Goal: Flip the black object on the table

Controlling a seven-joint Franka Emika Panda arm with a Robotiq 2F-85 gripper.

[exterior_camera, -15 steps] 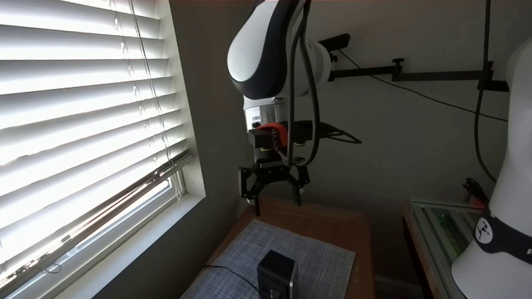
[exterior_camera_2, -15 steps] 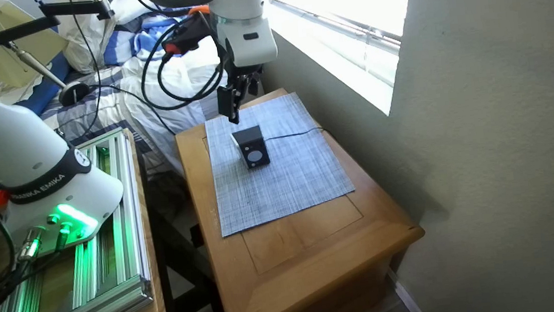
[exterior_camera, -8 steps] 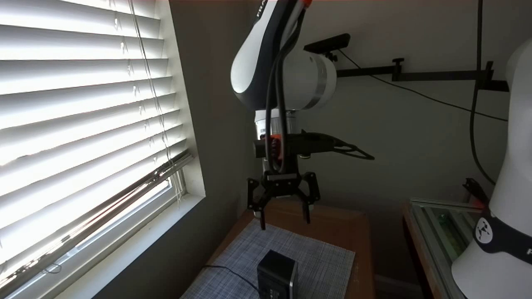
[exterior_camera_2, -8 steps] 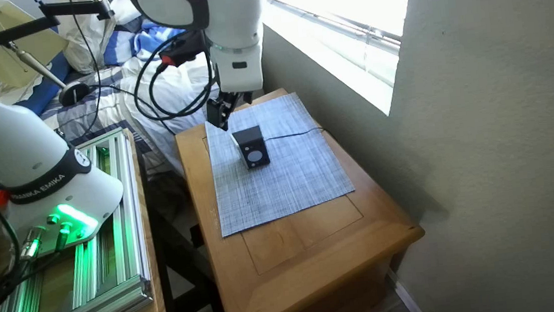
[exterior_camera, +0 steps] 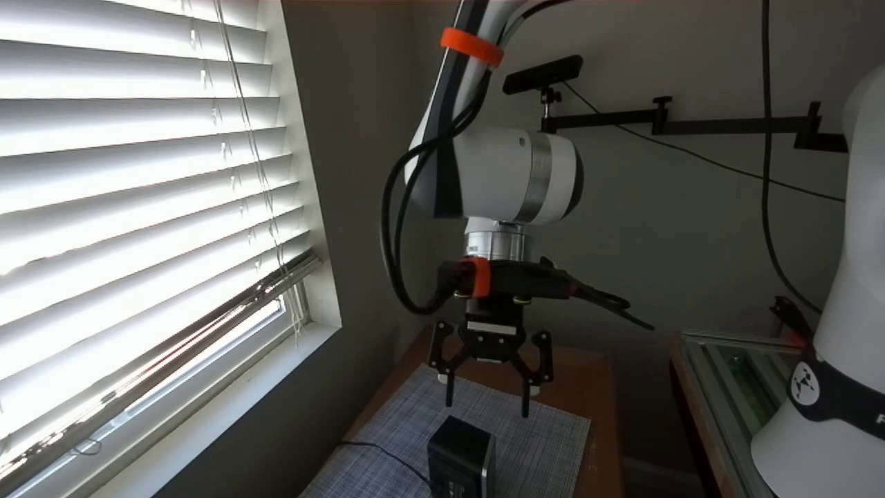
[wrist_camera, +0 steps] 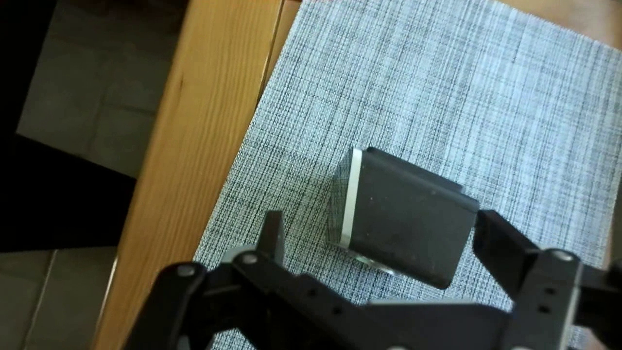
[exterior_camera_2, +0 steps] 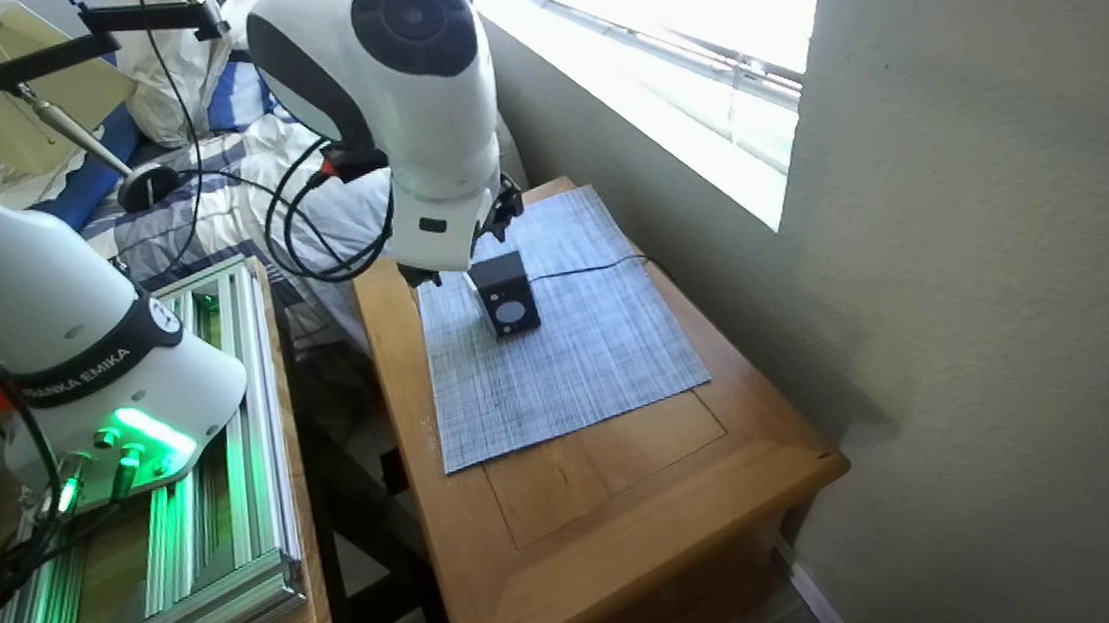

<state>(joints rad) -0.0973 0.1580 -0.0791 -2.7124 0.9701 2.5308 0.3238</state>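
Over the last second the claw [exterior_camera: 487, 402] has dropped in both exterior views, drifted toward the side of the arm's base [exterior_camera_2: 170, 385] and turned, so its fingers [wrist_camera: 503, 250] now stand spread wide to left and right in the wrist view, nothing held. Black object [wrist_camera: 408, 223] unmoved: standing on the mat [exterior_camera_2: 571, 380] on the tabletop [exterior_camera_2: 622, 506], nearer the mat's left edge in an exterior view, pale round patch [exterior_camera_2: 509, 311] facing near, thin cable [exterior_camera_2: 591, 269] running off right. In the wrist view it shows between the fingers — closer to the right one, whose tip seems to lap its right edge. Depth is poor there; in an exterior view the fingertips [exterior_camera: 525, 404] show clear of the object, so probably no contact. For the task: reads as late approach, flip not begun, the object the same way up throughout. Next move, in my judgement, calls for a small shift to the wrist view's right so both fingers clear the sides, then down and squeeze. Could go wrong: the right finger landing on the top edge and skewing the object — or the cable tugging once it rolls.
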